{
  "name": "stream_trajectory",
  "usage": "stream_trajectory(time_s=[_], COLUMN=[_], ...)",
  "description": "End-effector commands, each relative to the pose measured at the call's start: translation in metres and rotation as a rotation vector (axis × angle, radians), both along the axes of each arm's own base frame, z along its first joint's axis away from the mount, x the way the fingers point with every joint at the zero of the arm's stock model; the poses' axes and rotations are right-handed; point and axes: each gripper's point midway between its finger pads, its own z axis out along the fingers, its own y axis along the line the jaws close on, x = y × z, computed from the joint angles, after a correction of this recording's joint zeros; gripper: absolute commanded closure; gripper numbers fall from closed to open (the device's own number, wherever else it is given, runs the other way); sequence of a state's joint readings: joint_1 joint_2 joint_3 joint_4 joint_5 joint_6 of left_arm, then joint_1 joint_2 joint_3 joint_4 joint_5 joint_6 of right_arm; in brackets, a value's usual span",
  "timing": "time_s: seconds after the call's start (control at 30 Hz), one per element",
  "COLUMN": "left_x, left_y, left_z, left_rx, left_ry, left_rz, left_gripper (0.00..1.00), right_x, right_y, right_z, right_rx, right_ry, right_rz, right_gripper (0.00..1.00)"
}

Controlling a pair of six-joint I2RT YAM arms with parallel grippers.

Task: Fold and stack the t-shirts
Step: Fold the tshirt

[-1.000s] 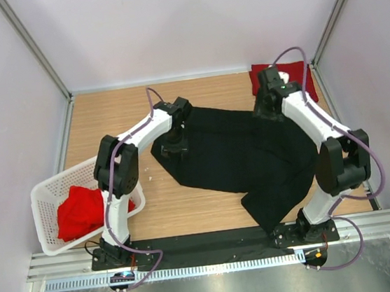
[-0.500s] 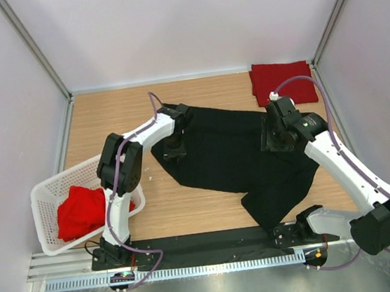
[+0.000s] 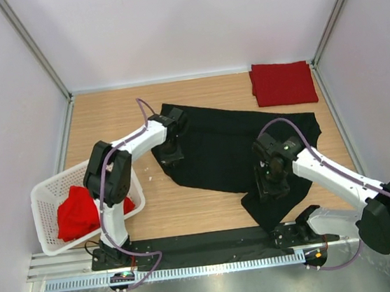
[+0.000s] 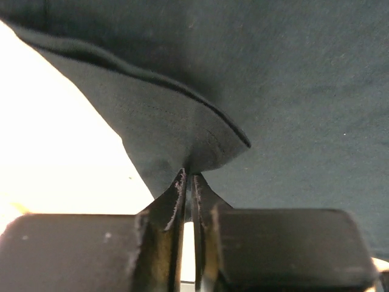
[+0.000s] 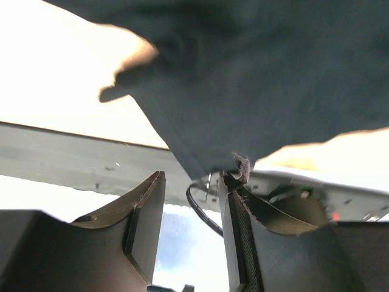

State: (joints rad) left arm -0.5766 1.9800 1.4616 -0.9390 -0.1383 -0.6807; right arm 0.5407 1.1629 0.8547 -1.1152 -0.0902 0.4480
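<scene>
The black shirt [image 3: 230, 149] is lying spread and rumpled across the middle of the worktop [image 3: 107, 121], its far edge running toward the far right and one lobe trailing down to the near edge between the two arm bases. Its left edge is bunching up into a small fold. The left pincer [image 3: 170, 156] is clenching that fold: in the left wrist view the fingers [image 4: 170, 201] are standing almost together, with a hemmed flap of black cloth rising from between their tips.

The right pincer [image 3: 268, 183] is hanging over the near right part of the same shirt, above the trailing lobe. In the right wrist view its fingers [image 5: 146, 213] are standing apart with a clear gap between them and no cloth in that gap; the black cloth is lying just beyond the tips, and a frayed bit of it is sitting near the tip of the right-hand finger.

A folded red shirt [image 3: 283, 83] is lying flat in the far right corner of the worktop, well apart from both pincers and just beyond the black shirt's far right corner. Another red shirt [image 3: 79, 212] is sitting crumpled inside the white lattice basket [image 3: 45, 226] at the near left, beside the left arm's base.
</scene>
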Motion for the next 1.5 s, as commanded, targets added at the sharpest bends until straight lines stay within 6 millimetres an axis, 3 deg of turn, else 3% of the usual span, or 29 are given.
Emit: stream_trajectory(time_s=[0.0, 0.1, 0.33, 0.6, 0.63, 0.8, 0.97, 1.13, 1.37, 1.47], left_x=[0.002, -0.001, -0.011, -0.017, -0.015, -0.017, -0.020, -0.021, -0.019, -0.019], left_y=[-0.005, -0.003, 0.002, 0.019, 0.024, 0.030, 0.022, 0.026, 0.034, 0.034], left_z=[0.014, 0.020, 0.022, 0.023, 0.026, 0.030, 0.033, 0.032, 0.033, 0.035], left_rx=[-0.052, -0.064, -0.068, -0.074, -0.081, -0.133, -0.190, -0.193, -0.199, -0.225], left_ry=[-0.063, -0.081, -0.067, -0.060, -0.065, -0.083, -0.080, -0.091, -0.080, -0.073], left_rz=[0.057, 0.073, 0.036, 0.044, 0.059, 0.094, 0.094, 0.103, 0.122, 0.132], left_gripper=[0.96, 0.97, 0.96, 1.00, 1.00, 1.00, 1.00, 1.00, 1.00, 1.00], right_x=[-0.023, -0.010, -0.008, -0.002, 0.001, 0.004, 0.002, -0.004, -0.003, 0.000], right_y=[-0.003, -0.016, -0.051, -0.063, -0.063, -0.034, -0.040, -0.041, -0.043, -0.044], right_z=[-0.007, -0.004, -0.017, -0.020, -0.020, -0.041, -0.048, -0.068, -0.088, -0.088], right_rx=[-0.019, -0.032, -0.175, -0.257, -0.262, -0.194, -0.214, -0.189, -0.210, -0.223], right_ry=[0.046, -0.102, -0.180, -0.167, -0.169, -0.047, -0.063, -0.060, -0.049, -0.054], right_rz=[-0.138, -0.273, -0.575, -0.726, -0.741, -0.765, -0.821, -0.875, -0.846, -0.842], right_gripper=[0.52, 0.54, 0.60, 0.47, 0.43, 0.42, 0.48, 0.71, 0.64, 0.66])
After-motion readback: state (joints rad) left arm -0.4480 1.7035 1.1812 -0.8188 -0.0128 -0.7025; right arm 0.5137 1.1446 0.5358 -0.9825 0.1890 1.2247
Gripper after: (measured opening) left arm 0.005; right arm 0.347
